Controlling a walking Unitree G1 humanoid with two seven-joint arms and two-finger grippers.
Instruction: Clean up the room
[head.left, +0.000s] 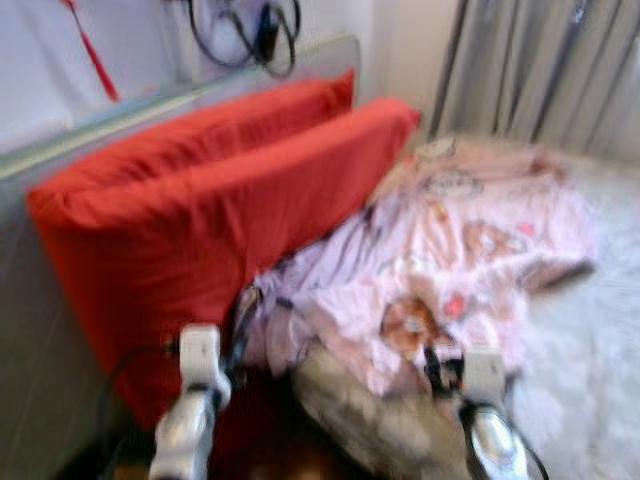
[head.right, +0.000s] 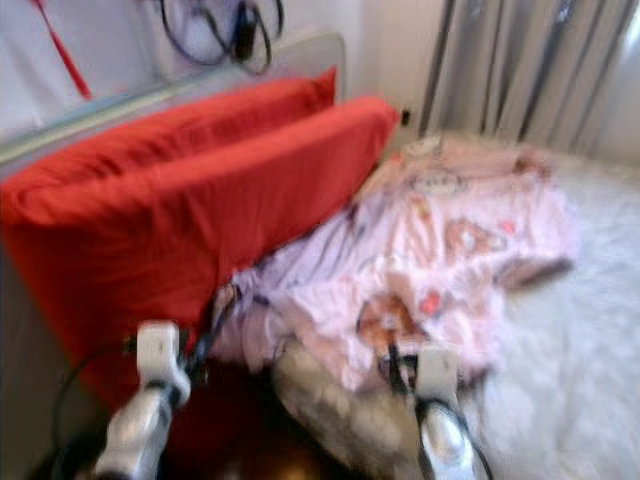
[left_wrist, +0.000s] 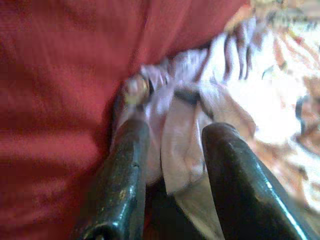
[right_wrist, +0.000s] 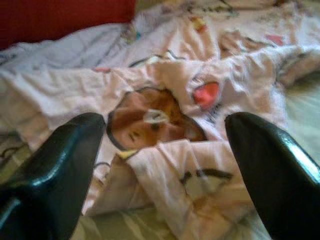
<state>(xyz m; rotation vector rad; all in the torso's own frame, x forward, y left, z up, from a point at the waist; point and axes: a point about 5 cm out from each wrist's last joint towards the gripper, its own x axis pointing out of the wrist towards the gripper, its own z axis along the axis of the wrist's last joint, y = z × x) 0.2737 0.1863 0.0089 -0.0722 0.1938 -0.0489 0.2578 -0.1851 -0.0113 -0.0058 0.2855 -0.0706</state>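
blanket: I see the pink cartoon-print blanket (head.left: 450, 250) crumpled on the bed, its near edge just ahead of both grippers, its left side touching the folded red mattress (head.left: 210, 200).
left gripper: left gripper (left_wrist: 172, 165) has fingers parted, a fold of the pale fabric lying between them, right beside the mattress; not clamped yet.
right gripper: right gripper (right_wrist: 162, 165) is spread wide, hovering over a bunched fold near the bear print.
handling: I judge it light, soft, floppy, not fragile; it will sag and drag.
grip point: I'd pinch thick bunched folds at the near edge, 1 per gripper.
risk: thin single layer may slip out.
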